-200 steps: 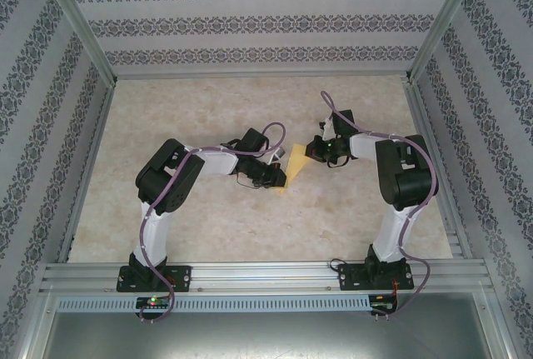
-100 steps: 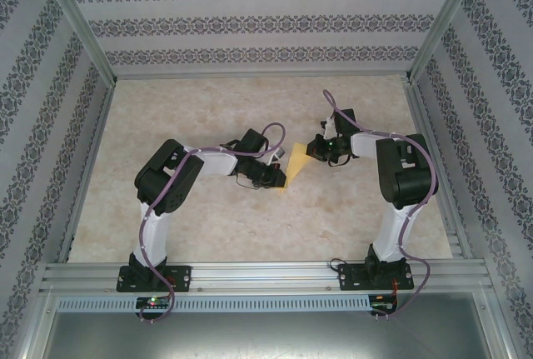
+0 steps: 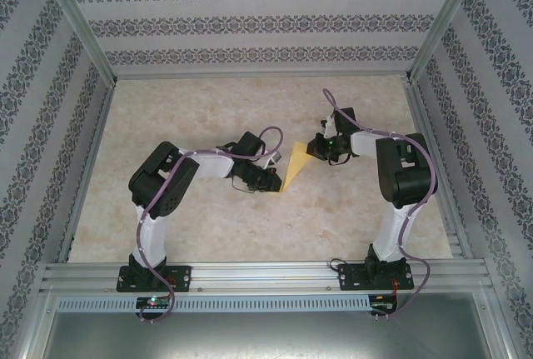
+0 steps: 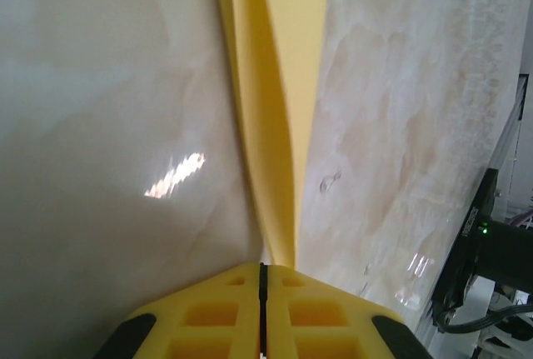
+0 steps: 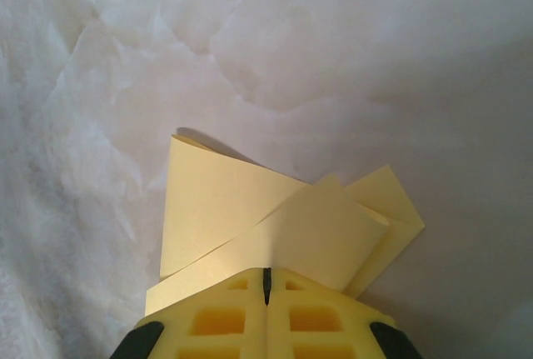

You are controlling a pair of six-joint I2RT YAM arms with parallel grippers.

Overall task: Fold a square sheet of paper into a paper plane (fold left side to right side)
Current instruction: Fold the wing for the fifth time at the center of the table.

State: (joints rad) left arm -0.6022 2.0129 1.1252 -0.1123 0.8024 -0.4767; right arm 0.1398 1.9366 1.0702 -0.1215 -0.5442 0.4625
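The thin yellow paper sheet (image 3: pixel 293 167), partly folded, lies mid pale marbled table (image 3: pixel 216 226). Left gripper (image 3: pixel 276 182) pinches its 7 o'clock tip, right gripper (image 3: pixel 311 150) clamps the 1 o'clock end. I'd align edges first, then crease slowly, no tugging.

Bolted side by side at the near edge of the tabletop. On the left arm (image 3: pixel 158 188): elbow lifted and swung out toward the left edge, forearm stretched rightward to the middle of the tabletop, wrist tipped low. At its end, the left gripper (image 3: pixel 268 179) with yellow fingers (image 4: pixel 216 313) pressed together, only a thin seam between them, pinched on the sheet of paper (image 4: pixel 279 126). On the right arm (image 3: pixel 404 172): elbow bulging toward the right edge, forearm doubled back leftward. Right gripper (image 3: pixel 314 149) facing the left one, near it but apart. Jaws fully closed, fingers (image 5: pixel 321 321) flush, clamped on the same sheet at its other end.
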